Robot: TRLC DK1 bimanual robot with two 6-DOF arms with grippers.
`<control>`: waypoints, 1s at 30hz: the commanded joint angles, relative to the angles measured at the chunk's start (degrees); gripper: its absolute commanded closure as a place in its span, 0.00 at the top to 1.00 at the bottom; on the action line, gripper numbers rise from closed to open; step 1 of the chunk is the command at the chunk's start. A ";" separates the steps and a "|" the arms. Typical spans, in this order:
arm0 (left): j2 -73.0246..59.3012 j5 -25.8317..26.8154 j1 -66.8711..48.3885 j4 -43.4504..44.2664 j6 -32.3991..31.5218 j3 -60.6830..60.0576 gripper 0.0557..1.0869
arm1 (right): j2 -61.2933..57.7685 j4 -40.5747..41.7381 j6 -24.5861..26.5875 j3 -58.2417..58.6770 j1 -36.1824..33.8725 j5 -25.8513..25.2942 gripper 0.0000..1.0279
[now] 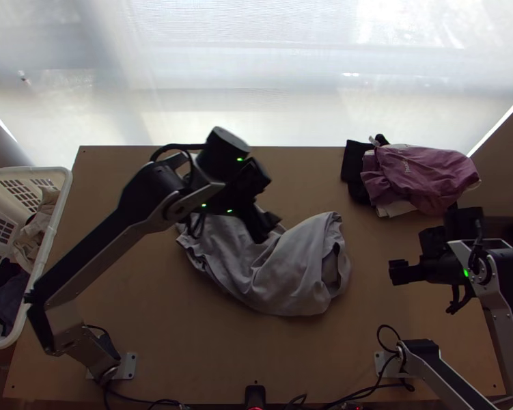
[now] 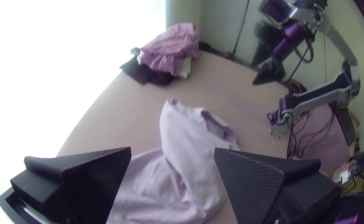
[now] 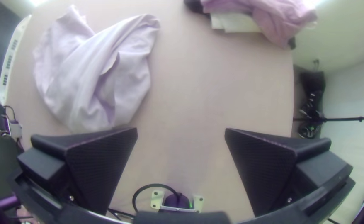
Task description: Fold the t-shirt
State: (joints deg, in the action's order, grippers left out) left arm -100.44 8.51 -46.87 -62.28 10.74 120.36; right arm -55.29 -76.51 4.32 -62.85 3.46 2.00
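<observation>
Bunched t-shirt point(image 2: 190, 153) seen between the parted fingers of the left gripper point(image 1: 270, 229).
The pale t-shirt lies rumpled on the table point(image 2: 219, 87), creases running along it, one end drawn to a rounded peak and a loose, dark-edged opening beside that peak; whether either finger touches it, I cannot tell. Well apart from it, near the table's edge, a pink garment point(image 2: 169, 45) sits heaped on black cloth point(image 2: 146, 74), with white cloth point(image 2: 185, 68) poking out beneath. The right gripper point(image 1: 396, 271) hangs above the table, its two fingers apart, and dark cables point(image 2: 304, 137) trail beside that arm's base point(image 2: 279, 128).
</observation>
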 commanded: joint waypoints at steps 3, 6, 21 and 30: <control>12.64 -1.48 16.64 -3.37 18.96 -37.12 0.95 | -3.16 1.28 1.31 2.29 13.06 0.02 0.95; 14.57 -4.38 20.24 1.29 21.51 -47.23 0.95 | -6.85 5.14 1.75 3.52 15.08 0.02 0.95; 23.72 -17.74 15.41 24.40 30.57 -67.62 0.95 | -25.04 26.85 2.01 3.35 14.99 0.11 0.95; 20.99 -21.35 16.73 40.75 39.35 -73.42 0.95 | -27.07 27.29 1.92 4.23 14.20 0.99 0.95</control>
State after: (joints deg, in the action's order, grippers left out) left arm -78.06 -10.07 -30.85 -32.10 45.08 51.29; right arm -80.18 -50.46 6.26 -59.35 18.33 2.55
